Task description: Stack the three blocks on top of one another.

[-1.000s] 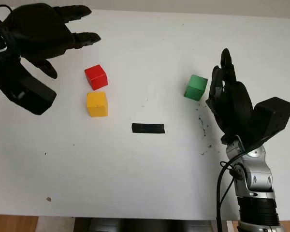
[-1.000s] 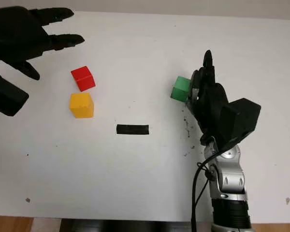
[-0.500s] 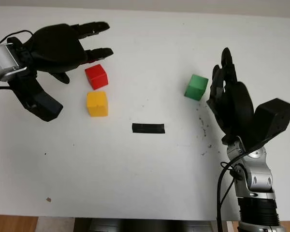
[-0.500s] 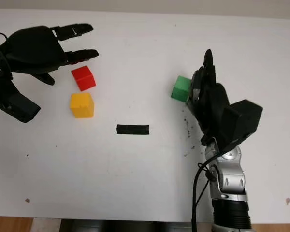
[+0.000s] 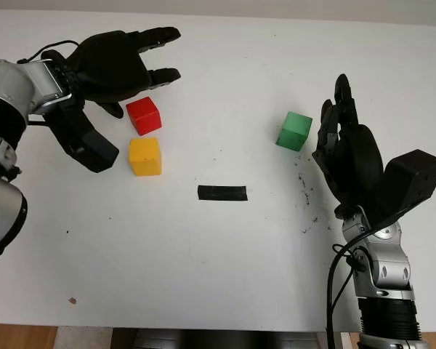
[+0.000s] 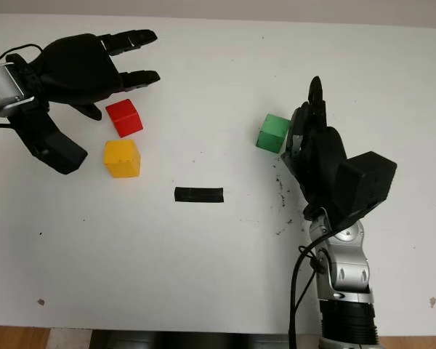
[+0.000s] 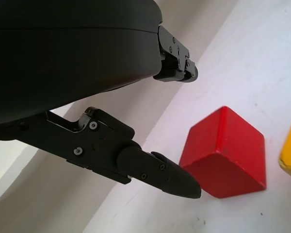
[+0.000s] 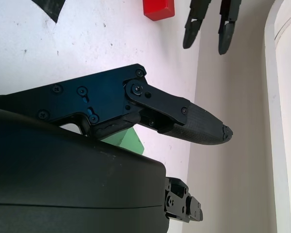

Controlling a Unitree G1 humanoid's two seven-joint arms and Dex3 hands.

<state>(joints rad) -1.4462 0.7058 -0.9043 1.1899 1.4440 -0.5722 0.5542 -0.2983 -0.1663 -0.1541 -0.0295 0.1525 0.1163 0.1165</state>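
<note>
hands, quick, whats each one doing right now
Left hand: open, holding nothing, above the red block.
Right hand: open, holding nothing, right beside the green block.

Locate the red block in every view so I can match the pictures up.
Left eye view: red block, upper left of the table, just beyond the yellow block.
Right eye view: same spot, under the left hand's fingers.
Left wrist view: beside a black fingertip.
Right wrist view: at the far edge.
Shared landmark: the yellow block next to it.
</note>
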